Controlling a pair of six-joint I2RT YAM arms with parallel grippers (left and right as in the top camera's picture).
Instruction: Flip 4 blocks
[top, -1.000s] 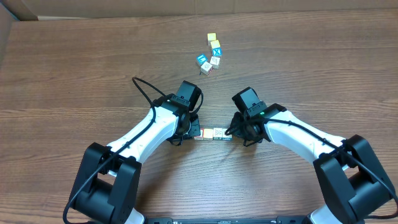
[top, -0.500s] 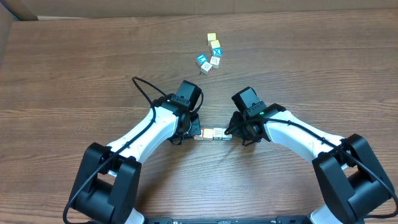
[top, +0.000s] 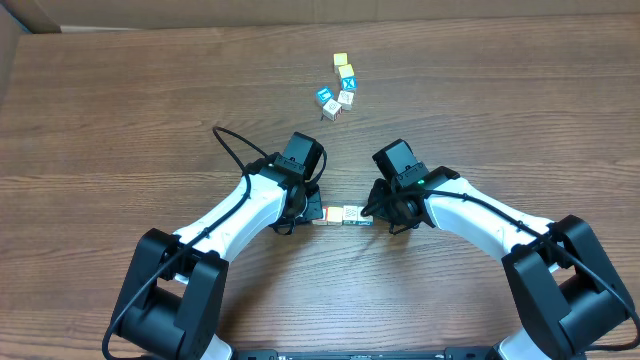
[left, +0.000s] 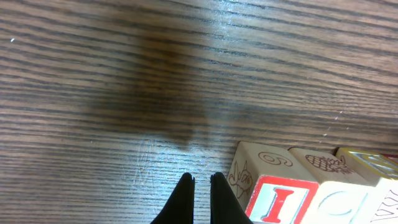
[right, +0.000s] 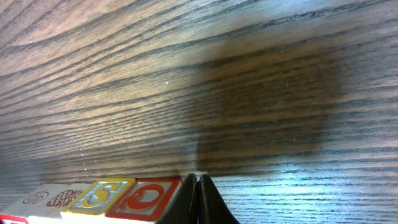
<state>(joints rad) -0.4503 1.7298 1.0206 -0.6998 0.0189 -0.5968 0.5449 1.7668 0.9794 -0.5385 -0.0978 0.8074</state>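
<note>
Wood table (top: 150, 100): blocks (top: 345, 215) in row btwn left gripper (left: 202, 182) & right gripper (right: 196, 182), both clenched, seemingly empty.

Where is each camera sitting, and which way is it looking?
Overhead: above the table, looking down at a slant; the left arm and right arm show, with the left tool and right tool beside the row of blocks.
Left wrist: on the left arm, looking steeply down at the table; its shut tool shows bottom centre, blocks on its right.
Right wrist: on the right arm, steeply down too; shut tool bottom centre, blocks on its left.
Shared: all three see that row.
</note>
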